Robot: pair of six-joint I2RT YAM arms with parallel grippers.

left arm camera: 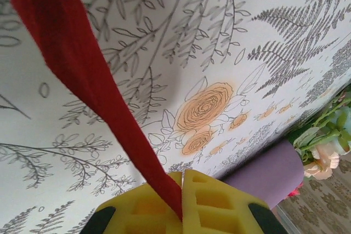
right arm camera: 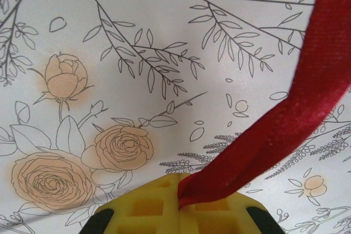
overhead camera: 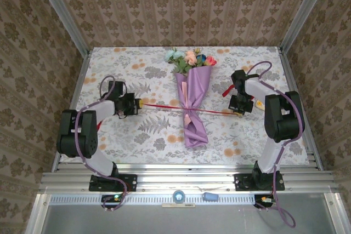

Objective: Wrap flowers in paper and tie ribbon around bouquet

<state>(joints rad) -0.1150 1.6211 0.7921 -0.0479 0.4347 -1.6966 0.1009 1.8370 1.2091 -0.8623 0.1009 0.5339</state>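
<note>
Two ends of a long, narrow bright red ribbon (overhead camera: 160,105) are held out to the left and right over the floral-printed tabletop (overhead camera: 126,141). The left gripper (overhead camera: 137,103), with yellow fingers, is closed tight on the ribbon's left end. The right gripper (overhead camera: 240,112) is clamped just as firmly on the right end. Each wrist view shows the red band pinched in fully closed jaws. The ribbon runs in a nearly straight line between them and crosses the narrowed waist of the bouquet (overhead camera: 193,94), a long lilac-purple paper cone with a pink inner edge lying in the middle of the tabletop. Its mixed pink, pale blue-white, red and blue flower heads (overhead camera: 189,58) point toward the far edge, and the cone's other end points near.
</note>
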